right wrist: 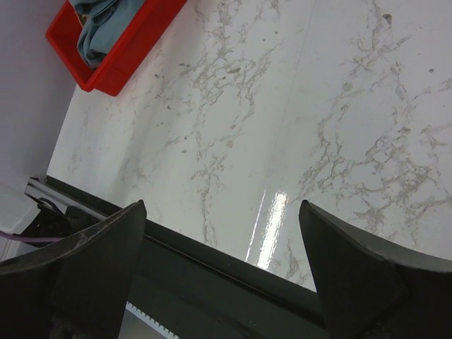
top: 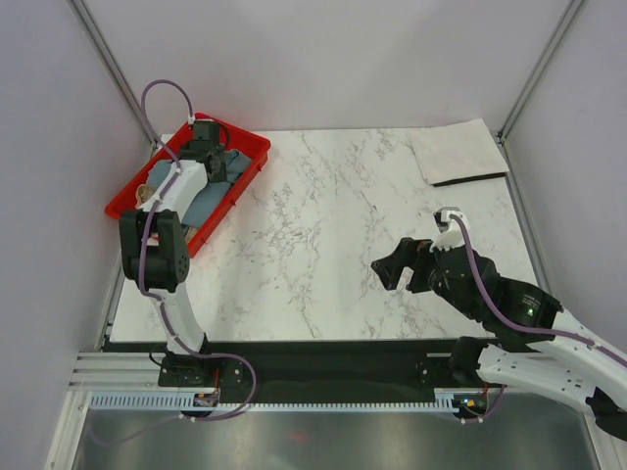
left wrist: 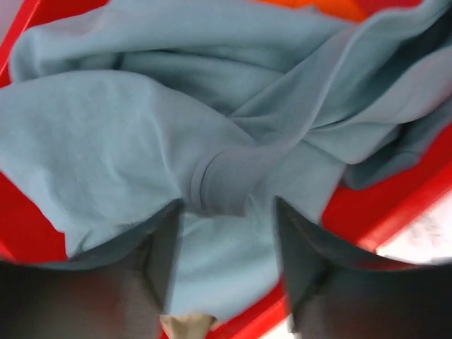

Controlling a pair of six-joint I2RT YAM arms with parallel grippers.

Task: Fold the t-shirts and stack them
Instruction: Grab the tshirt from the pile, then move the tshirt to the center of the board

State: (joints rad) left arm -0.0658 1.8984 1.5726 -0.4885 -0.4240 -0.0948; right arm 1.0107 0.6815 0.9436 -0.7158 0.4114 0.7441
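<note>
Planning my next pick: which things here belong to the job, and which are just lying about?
Job:
blue-grey shirt
orange shirt
tan shirt
off-white shirt, folded at the far right corner

Lying about:
red tray, holding the first three shirts
table

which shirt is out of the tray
The pale off-white shirt, lying flat at the far right corner of the table; the blue-grey shirt and orange shirt are in the red tray.
</note>
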